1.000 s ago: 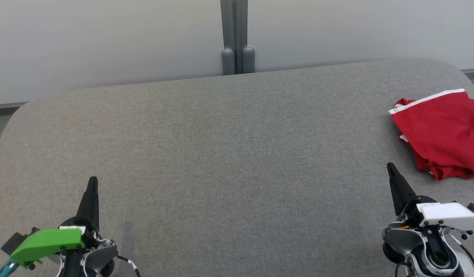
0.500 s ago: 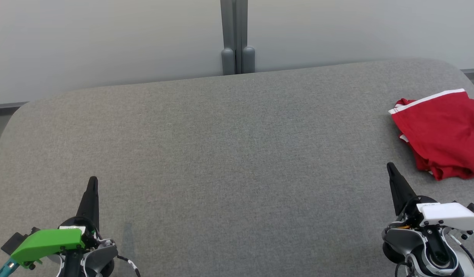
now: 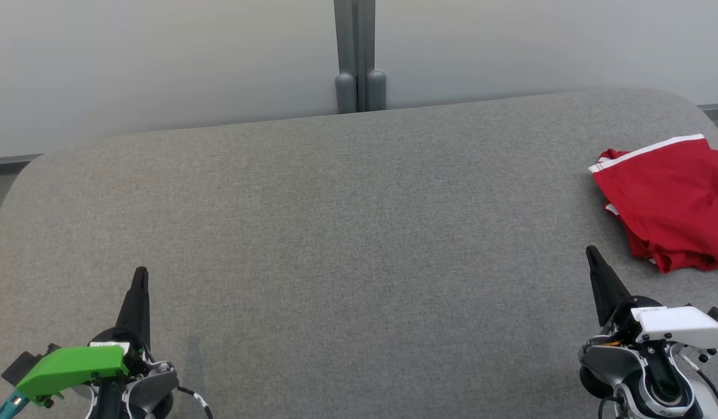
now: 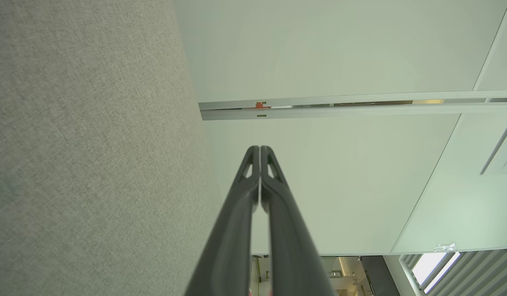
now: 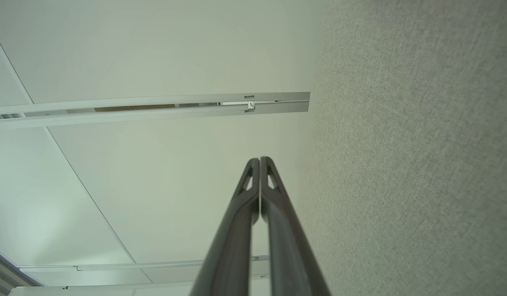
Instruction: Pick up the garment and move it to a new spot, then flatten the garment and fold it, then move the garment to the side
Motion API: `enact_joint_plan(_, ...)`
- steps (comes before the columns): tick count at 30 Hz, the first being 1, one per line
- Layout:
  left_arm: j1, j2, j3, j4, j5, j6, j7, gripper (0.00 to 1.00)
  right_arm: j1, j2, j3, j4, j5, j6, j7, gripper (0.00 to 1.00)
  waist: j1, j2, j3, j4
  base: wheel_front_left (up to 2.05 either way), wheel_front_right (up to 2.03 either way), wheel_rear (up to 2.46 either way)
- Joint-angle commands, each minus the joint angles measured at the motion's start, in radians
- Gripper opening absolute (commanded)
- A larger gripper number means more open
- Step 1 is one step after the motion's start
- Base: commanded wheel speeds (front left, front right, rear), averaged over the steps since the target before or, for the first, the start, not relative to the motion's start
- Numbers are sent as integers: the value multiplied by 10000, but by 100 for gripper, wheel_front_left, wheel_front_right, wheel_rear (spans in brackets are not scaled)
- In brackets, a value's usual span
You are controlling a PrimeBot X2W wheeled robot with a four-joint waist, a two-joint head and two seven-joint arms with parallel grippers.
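Looking down, I saw a grey bench below a pale wall, red garment at three o'clock; left pincer at seven, right pincer at five, both closed, empty, pointing twelve.

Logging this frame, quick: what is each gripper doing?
Left gripper: closed, holding nothing.
Right gripper: closed, holding nothing, clear of the red garment.
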Motion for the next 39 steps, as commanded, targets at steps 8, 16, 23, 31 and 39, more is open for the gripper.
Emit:
enact_joint_plan(8, -99, 51, 22, -20, -31, -51, 32, 0, -54, -32, -25, -48, 52, 4, 50, 0, 0, -1, 0, 0, 0, 0, 0)
enact_joint_plan(16, -99, 51, 22, -20, -31, -51, 31, 0, -54, -31, -25, -48, 51, 4, 49, 0, 0, -1, 0, 0, 0, 0, 0)
enact_joint_plan(23, -99, 51, 21, -21, -31, -51, 31, 0, -54, -32, -26, -48, 50, 4, 50, 0, 0, -1, 0, 0, 0, 0, 0)
enact_joint_plan(31, -99, 51, 21, -20, -31, -51, 31, 0, -55, -31, -26, -48, 49, 4, 47, 0, 0, -1, 0, 0, 0, 0, 0)
enact_joint_plan(39, -99, 51, 21, -20, -31, -51, 31, 0, -54, -31, -27, -48, 48, 4, 47, 0, 0, -1, 0, 0, 0, 0, 0)
